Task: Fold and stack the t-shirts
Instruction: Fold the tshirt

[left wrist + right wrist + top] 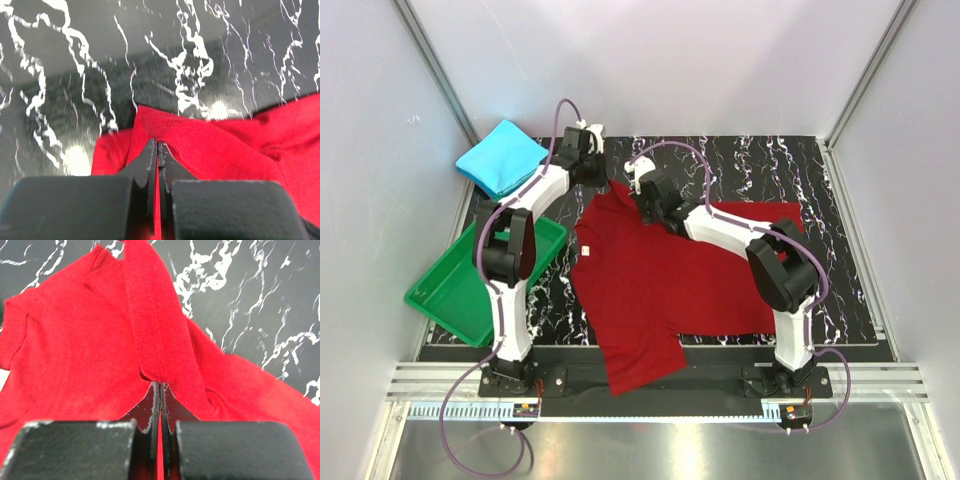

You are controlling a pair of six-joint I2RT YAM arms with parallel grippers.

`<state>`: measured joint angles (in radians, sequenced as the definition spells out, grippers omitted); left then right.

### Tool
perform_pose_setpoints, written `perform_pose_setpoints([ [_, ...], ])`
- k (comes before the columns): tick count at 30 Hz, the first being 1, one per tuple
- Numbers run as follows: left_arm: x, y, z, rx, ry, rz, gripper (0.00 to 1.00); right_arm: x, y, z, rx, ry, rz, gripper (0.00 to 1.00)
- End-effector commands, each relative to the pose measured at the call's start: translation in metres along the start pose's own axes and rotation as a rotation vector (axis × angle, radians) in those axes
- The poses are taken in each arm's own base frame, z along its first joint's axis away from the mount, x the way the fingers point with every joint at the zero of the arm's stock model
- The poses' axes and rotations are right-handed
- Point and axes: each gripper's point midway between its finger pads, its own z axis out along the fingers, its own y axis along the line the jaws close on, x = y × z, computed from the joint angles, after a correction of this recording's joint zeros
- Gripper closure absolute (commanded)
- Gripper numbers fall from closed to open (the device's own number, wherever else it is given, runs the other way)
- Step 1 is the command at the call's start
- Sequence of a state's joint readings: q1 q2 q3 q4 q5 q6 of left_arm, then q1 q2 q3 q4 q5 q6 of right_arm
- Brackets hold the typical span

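On the black, white-veined table [840,290] the dark red t-shirt [650,290] lies spread out and unfolded in the middle. Its near part hangs over the table's near edge between the two arm bases, and its far part is bunched up toward both claws. The left claw [157,150] is pinched tight on the red cloth at the shirt's far left edge. Its wrist view shows a thin strip of red between the closed fingers [147,160] and a small peak of fabric raised just ahead of them. The right claw [159,387] sits close beside it, a little further right along the same far edge. It is also clamped down on the red t-shirt, gripping a hemmed ridge of cloth that runs away from its tips. The bright blue t-shirt [502,155] rests folded in the far left corner, well apart from the red one. A green tray [440,295] sits at the table's left edge, beside the left arm.
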<state>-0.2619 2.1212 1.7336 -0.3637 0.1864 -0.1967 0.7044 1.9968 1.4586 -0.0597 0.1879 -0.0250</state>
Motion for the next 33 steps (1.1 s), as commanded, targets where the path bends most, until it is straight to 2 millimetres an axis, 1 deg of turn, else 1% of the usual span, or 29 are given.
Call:
perform_pose_setpoints([
  [1,-0.016,-0.016,-0.035,0.002,-0.078,0.008,1.0,-0.029,0.004,-0.024,-0.045,-0.092,0.066,1.0],
  [2,-0.01,-0.017,-0.039,-0.006,-0.066,0.01,1.0,-0.02,0.005,-0.025,-0.053,-0.074,0.065,1.0],
  [3,-0.002,-0.017,-0.049,-0.02,-0.06,0.01,1.0,-0.022,0.006,-0.032,-0.058,-0.082,0.069,1.0],
  [4,0.003,-0.017,-0.053,-0.043,-0.055,0.011,1.0,-0.019,0.005,-0.035,-0.06,-0.076,0.073,1.0],
  [5,0.005,-0.019,-0.063,-0.048,-0.054,0.005,1.0,-0.009,0.005,-0.038,-0.062,-0.058,0.072,1.0],
  [6,0.018,-0.018,-0.065,-0.056,-0.026,-0.003,1.0,-0.017,0.004,-0.046,-0.065,-0.09,0.08,1.0],
  [7,0.024,-0.02,-0.068,-0.063,-0.016,-0.002,1.0,-0.019,0.004,-0.049,-0.069,-0.101,0.08,1.0],
  [8,0.028,-0.023,-0.077,-0.074,-0.004,-0.004,1.0,-0.009,0.005,-0.052,-0.08,-0.084,0.078,1.0],
  [9,0.038,-0.019,-0.079,-0.101,0.013,-0.003,1.0,-0.012,0.006,-0.058,-0.089,-0.094,0.087,1.0],
  [10,0.044,-0.026,-0.082,-0.1,0.022,0.009,1.0,-0.009,0.008,-0.062,-0.101,-0.091,0.089,1.0],
  [11,0.048,-0.029,-0.088,-0.104,0.026,0.011,1.0,0.001,0.011,-0.064,-0.123,-0.072,0.088,1.0],
  [12,0.059,-0.03,-0.089,-0.113,0.048,0.014,1.0,0.001,0.012,-0.067,-0.131,-0.075,0.093,1.0],
  [13,0.064,-0.031,-0.091,-0.134,0.052,0.022,1.0,0.004,0.012,-0.069,-0.132,-0.07,0.1,1.0],
  [14,0.067,-0.033,-0.096,-0.142,0.052,0.011,1.0,0.015,0.012,-0.069,-0.133,-0.05,0.099,1.0],
  [15,0.078,-0.03,-0.096,-0.153,0.074,0.004,1.0,0.015,0.012,-0.073,-0.136,-0.053,0.102,1.0],
  [16,0.083,-0.031,-0.098,-0.164,0.076,0.002,1.0,0.017,0.013,-0.074,-0.139,-0.051,0.108,1.0],
  [17,0.086,-0.032,-0.099,-0.166,0.076,-0.011,1.0,0.024,0.014,-0.075,-0.146,-0.038,0.111,1.0],
  [18,0.094,-0.029,-0.098,-0.177,0.092,-0.011,1.0,0.025,0.015,-0.076,-0.152,-0.038,0.114,1.0],
  [21,0.103,-0.026,-0.098,-0.209,0.099,-0.021,1.0,0.038,0.018,-0.07,-0.155,-0.005,0.124,1.0],
  [23,0.102,-0.024,-0.1,-0.235,0.086,-0.035,1.0,0.044,0.018,-0.069,-0.151,0.006,0.125,1.0],
  [25,0.105,-0.022,-0.102,-0.265,0.08,-0.039,1.0,0.044,0.019,-0.07,-0.148,-0.002,0.125,1.0],
  [29,0.107,-0.029,-0.108,-0.27,0.054,-0.049,1.0,0.041,0.013,-0.072,-0.12,-0.016,0.125,1.0],
  [30,0.11,-0.031,-0.108,-0.271,0.056,-0.046,1.0,0.04,0.013,-0.073,-0.122,-0.02,0.126,1.0],
  [32,0.116,-0.035,-0.107,-0.273,0.066,-0.039,1.0,0.043,0.015,-0.075,-0.129,-0.015,0.129,1.0],
  [33,0.122,-0.033,-0.106,-0.283,0.077,-0.041,1.0,0.043,0.013,-0.076,-0.124,-0.015,0.134,1.0],
])
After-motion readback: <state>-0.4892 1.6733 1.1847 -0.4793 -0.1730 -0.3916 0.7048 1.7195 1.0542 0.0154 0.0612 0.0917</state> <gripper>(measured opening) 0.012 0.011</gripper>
